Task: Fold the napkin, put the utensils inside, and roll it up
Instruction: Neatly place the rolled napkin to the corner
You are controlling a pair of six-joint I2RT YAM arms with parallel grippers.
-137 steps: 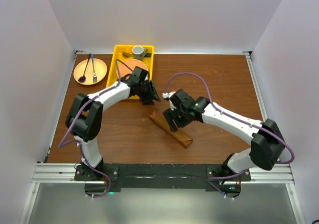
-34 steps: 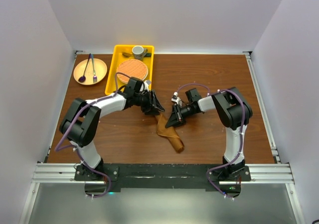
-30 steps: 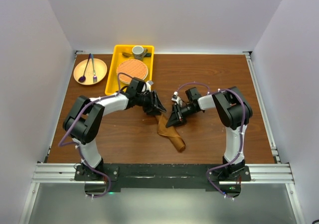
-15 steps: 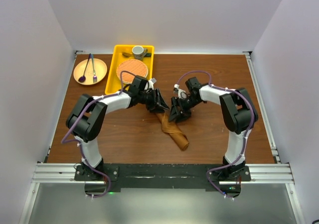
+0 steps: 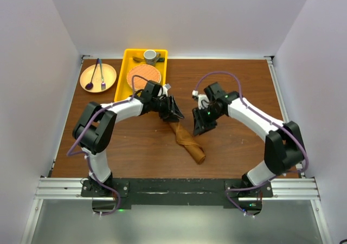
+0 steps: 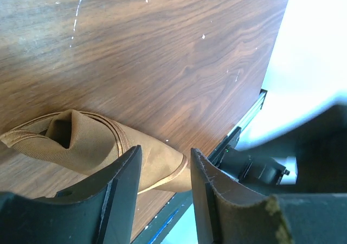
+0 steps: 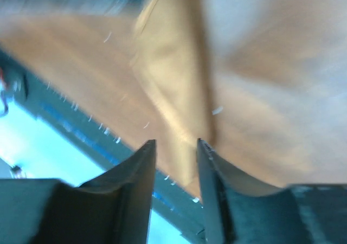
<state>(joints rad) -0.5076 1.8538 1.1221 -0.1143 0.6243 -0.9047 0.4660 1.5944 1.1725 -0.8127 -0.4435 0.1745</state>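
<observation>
We see the napkin (image 5: 187, 141) lying on the table (image 5: 244, 81) as a loose, crumpled roll just toward 6 o'clock of the table's centre, its length running from 11 o'clock to 5 o'clock. Our left arm bends out at its elbow toward 9 o'clock, and its forearm reaches across to the roll's 11 o'clock end. There the left gripper (image 5: 174, 114) has its fingers apart, astride the cloth's edge. We cannot tell whether they pinch it. Our right arm stretches from its elbow at 4 o'clock up toward 10, then its wrist turns back down. The right gripper (image 5: 199, 127) hangs near the roll on its 2 o'clock side, fingers parted with nothing between them. Its wrist view is blurred. The yellow tray (image 5: 120, 87) sits at 11 o'clock.
</observation>
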